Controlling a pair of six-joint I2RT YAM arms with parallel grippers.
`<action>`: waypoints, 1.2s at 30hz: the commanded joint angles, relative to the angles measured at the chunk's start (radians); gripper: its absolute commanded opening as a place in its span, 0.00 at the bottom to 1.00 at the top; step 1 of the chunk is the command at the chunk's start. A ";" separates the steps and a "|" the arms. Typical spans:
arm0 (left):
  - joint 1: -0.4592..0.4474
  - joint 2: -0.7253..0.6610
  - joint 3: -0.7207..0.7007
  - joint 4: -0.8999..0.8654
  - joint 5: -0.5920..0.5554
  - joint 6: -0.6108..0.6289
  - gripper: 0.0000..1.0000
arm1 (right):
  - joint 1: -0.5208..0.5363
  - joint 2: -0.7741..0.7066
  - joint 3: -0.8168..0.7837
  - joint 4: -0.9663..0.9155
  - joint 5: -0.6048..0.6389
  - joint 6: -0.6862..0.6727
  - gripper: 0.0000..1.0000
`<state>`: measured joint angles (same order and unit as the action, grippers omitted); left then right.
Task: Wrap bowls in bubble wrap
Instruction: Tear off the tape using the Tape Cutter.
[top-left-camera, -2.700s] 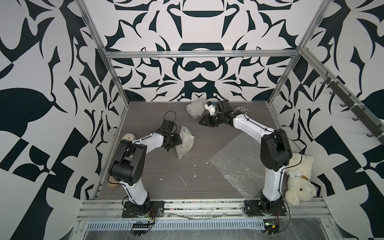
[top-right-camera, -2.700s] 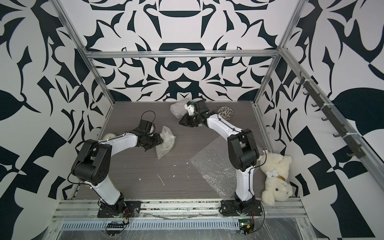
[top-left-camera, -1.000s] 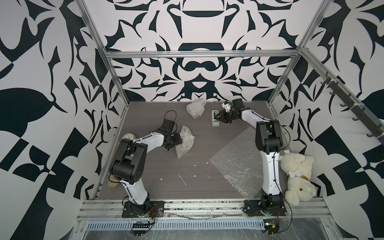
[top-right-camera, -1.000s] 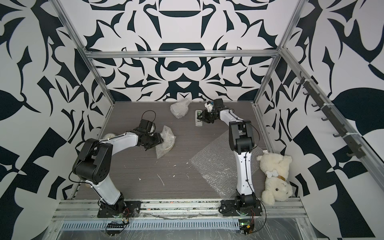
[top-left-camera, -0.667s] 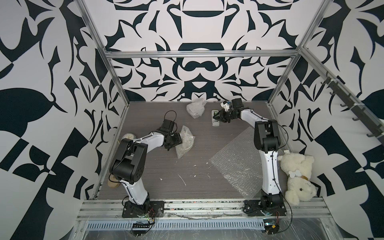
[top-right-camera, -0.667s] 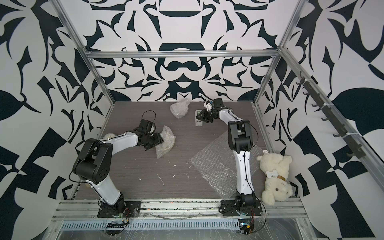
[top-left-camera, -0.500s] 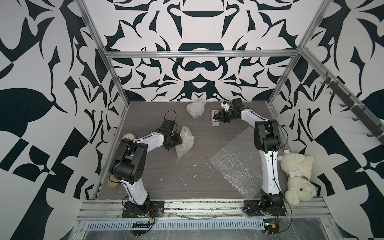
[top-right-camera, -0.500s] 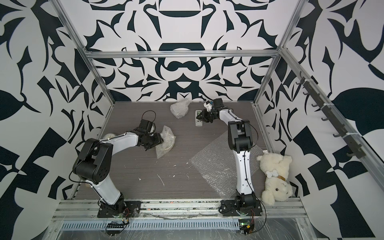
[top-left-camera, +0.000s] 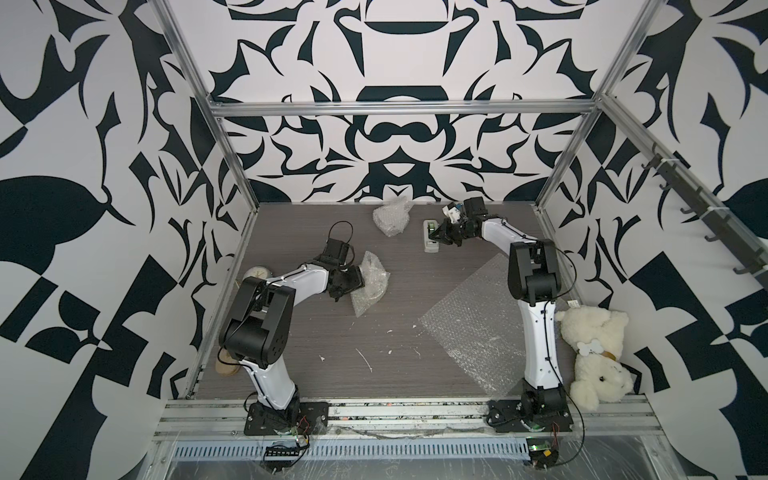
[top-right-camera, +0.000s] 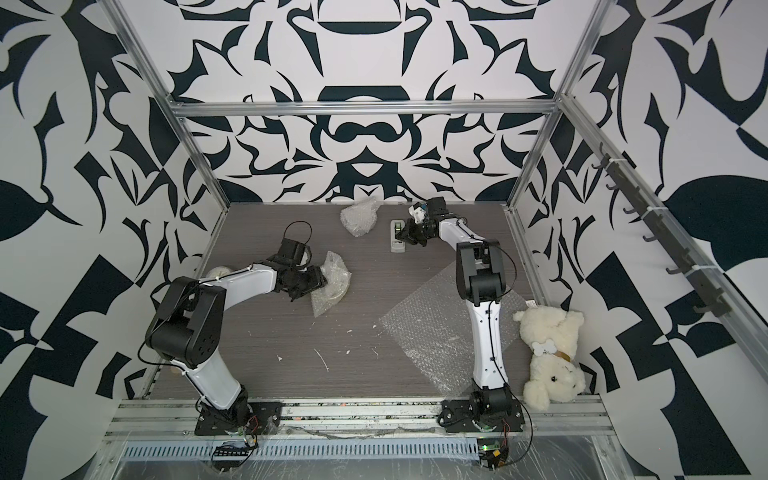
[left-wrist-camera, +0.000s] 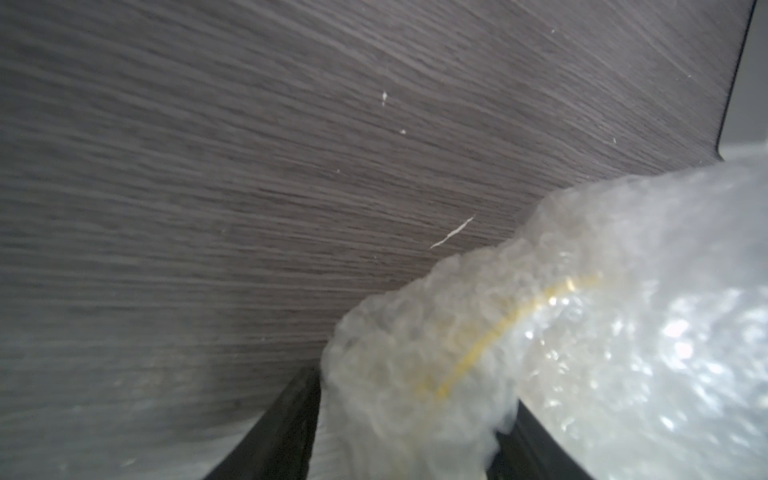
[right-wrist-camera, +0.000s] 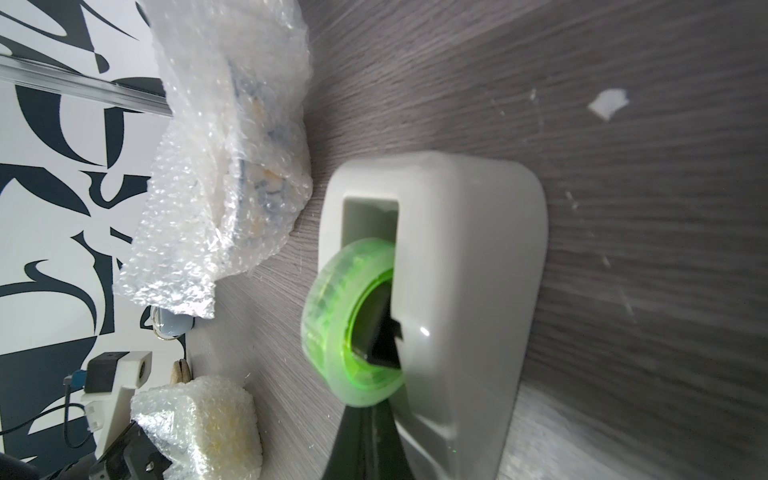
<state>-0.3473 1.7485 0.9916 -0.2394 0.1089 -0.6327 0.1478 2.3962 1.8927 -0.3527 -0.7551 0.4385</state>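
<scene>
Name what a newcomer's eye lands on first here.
The loud black-and-white patterned walls around the table hit first. Next, the left gripper clamps a bubble-wrapped bowl left of centre, while the right gripper is shut at the white tape dispenser near the back wall. A flat bubble wrap sheet lies front right, with a cream teddy bear slumped just inside the table's right edge.

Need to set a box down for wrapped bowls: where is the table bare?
Widest bare patch: front centre, between the left arm's base and the flat bubble wrap sheet. Also the back left corner, behind the wrapped bowl in the left gripper. Crowded: back centre, with a wrapped bundle, tape dispenser and right gripper.
</scene>
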 joint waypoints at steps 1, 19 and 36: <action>-0.001 0.022 -0.005 -0.042 -0.027 -0.004 0.63 | 0.003 -0.099 -0.008 -0.008 -0.020 -0.006 0.00; -0.002 0.020 0.000 -0.038 -0.023 -0.006 0.62 | 0.011 -0.337 -0.410 0.153 -0.064 0.059 0.00; -0.006 0.022 0.008 -0.046 -0.024 -0.009 0.62 | 0.022 -0.241 -0.515 0.241 -0.063 0.092 0.00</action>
<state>-0.3500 1.7485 0.9916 -0.2398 0.1089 -0.6395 0.1627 2.1521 1.3796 -0.1131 -0.7925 0.5171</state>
